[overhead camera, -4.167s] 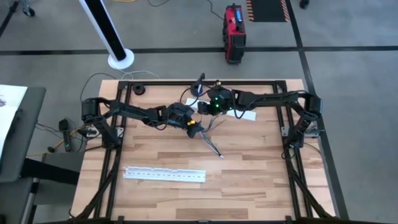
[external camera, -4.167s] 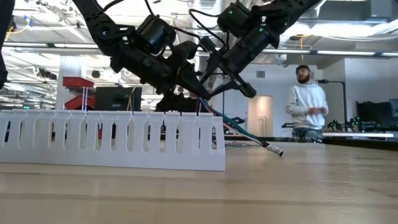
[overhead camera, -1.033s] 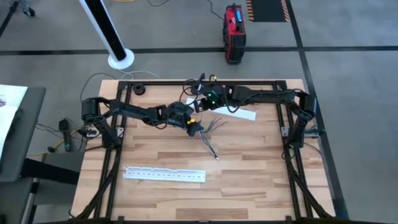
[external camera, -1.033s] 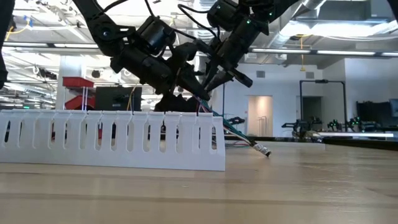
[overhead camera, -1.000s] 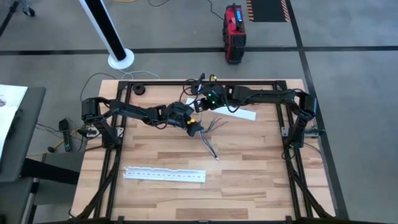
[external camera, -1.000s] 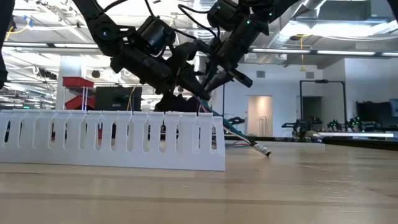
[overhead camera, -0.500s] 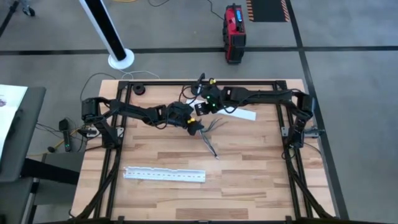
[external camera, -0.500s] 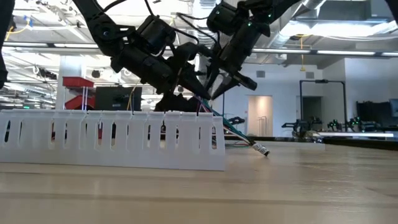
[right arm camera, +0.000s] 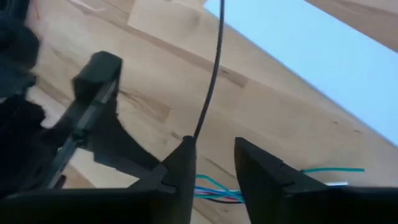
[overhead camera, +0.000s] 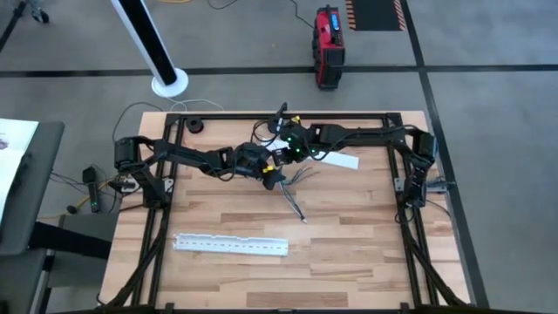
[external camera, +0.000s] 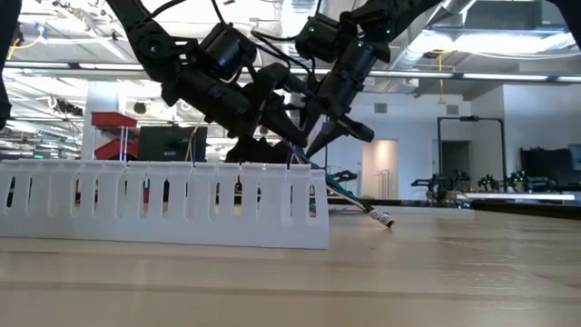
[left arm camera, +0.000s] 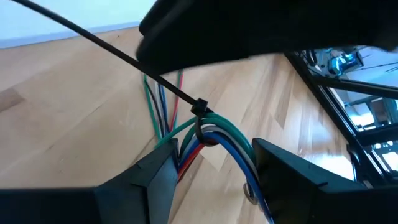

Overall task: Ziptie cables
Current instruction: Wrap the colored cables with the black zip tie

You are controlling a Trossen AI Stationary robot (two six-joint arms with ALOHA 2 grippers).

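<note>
So the left gripper (left arm camera: 208, 171) is clamped on the cables (left arm camera: 205, 140), holding the bunch up off the table toward the middle of the far edge, loose ends trailing down onto the wood. A black ziptie (left arm camera: 200, 109) is already looped around them. The right gripper (right arm camera: 211, 165) has slid in closer to the left one over the last second, fingers slightly apart with the tie's thin tail (right arm camera: 211, 74) running between them, apparently not pinched. My guess: it's regripping nearer the head to cinch the loop tighter. The white perforated strip (overhead camera: 230, 245) sits untouched near the front edge.
</note>
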